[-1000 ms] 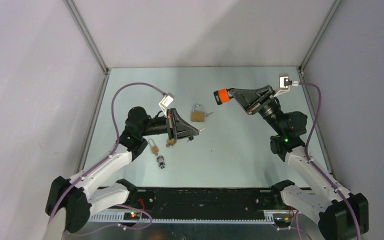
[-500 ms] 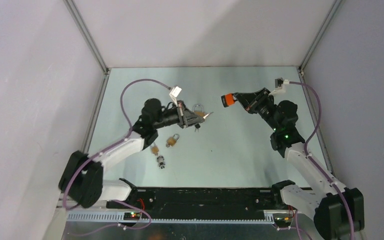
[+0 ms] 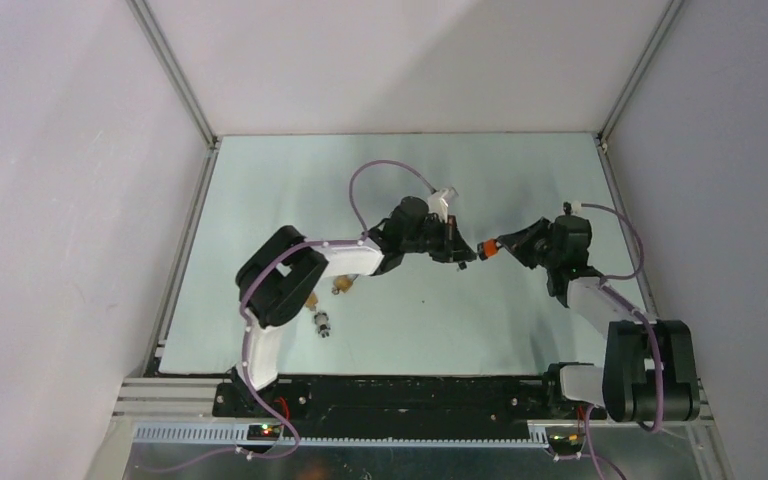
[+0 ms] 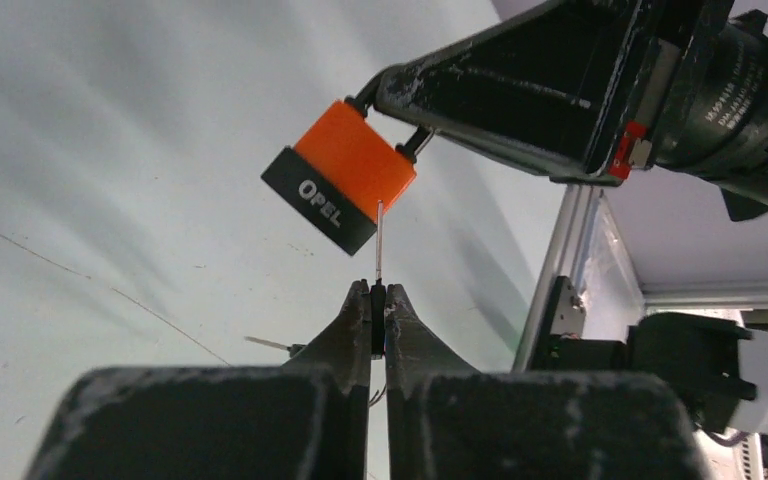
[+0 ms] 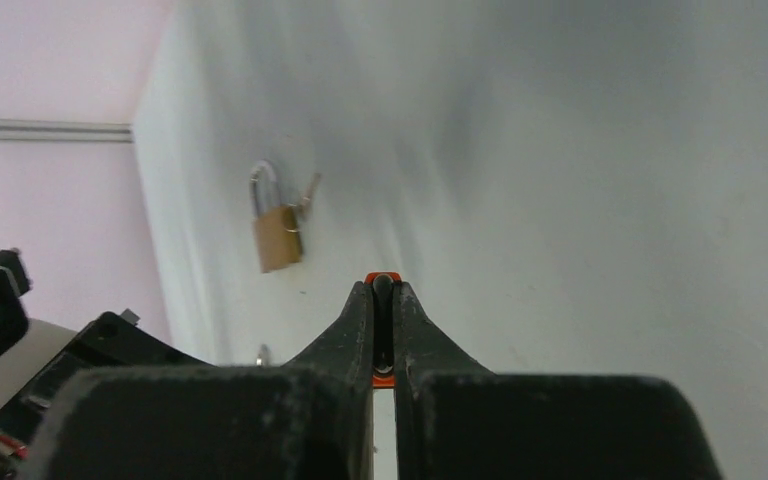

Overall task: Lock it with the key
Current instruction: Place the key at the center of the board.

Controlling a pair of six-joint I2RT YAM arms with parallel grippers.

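Note:
An orange padlock (image 4: pixel 352 163) with a black base marked OPEL hangs above the table. My right gripper (image 3: pixel 501 247) is shut on its shackle, and a sliver of orange shows between its jaws in the right wrist view (image 5: pixel 383 285). My left gripper (image 4: pixel 378 292) is shut on a thin key (image 4: pixel 378 240). The key's blade points up at the padlock's lower edge, and its tip meets that edge. I cannot tell whether it is in the keyhole. In the top view my left gripper (image 3: pixel 465 255) sits just left of the padlock (image 3: pixel 487 250).
A brass padlock (image 5: pixel 277 235) with a key in it lies on the table behind the left arm. Two small brass padlocks (image 3: pixel 342 285) (image 3: pixel 310 298) and a small silver piece (image 3: pixel 322 323) lie at the front left. A metal frame rail (image 4: pixel 560 260) runs along the table's edge.
My left arm has swung right across the table with the key. My right arm has come down and toward the front with the orange padlock. The two grippers now meet at the table's middle.

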